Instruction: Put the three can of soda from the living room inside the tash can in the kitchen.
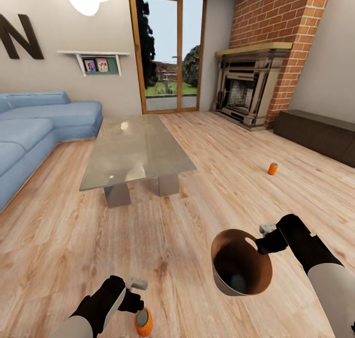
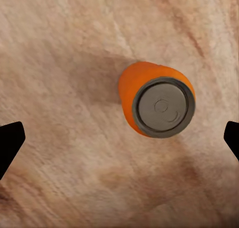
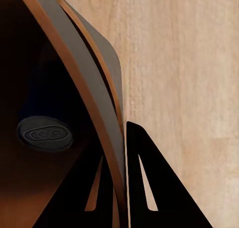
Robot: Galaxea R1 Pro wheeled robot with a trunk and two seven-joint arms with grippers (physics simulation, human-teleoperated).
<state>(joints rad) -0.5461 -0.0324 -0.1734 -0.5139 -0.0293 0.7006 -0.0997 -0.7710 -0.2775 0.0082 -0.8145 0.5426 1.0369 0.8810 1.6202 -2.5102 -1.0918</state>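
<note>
Soda cans carry no readable brand: one point(image 1: 143, 322) stands upright on the wood floor point(image 1: 197, 145) at the bottom of the head view, just beside the left pincer point(image 1: 139, 292), whose fingers sit wide apart with nothing between them. Another can point(image 1: 272, 168) stands at middle right, well apart. A third point(image 3: 46, 133) lies inside the bin point(image 1: 224, 246), whose rim the right pincer point(image 1: 261, 239) clamps. A large dark "N" point(image 1: 18, 37) hangs upper left.
</note>
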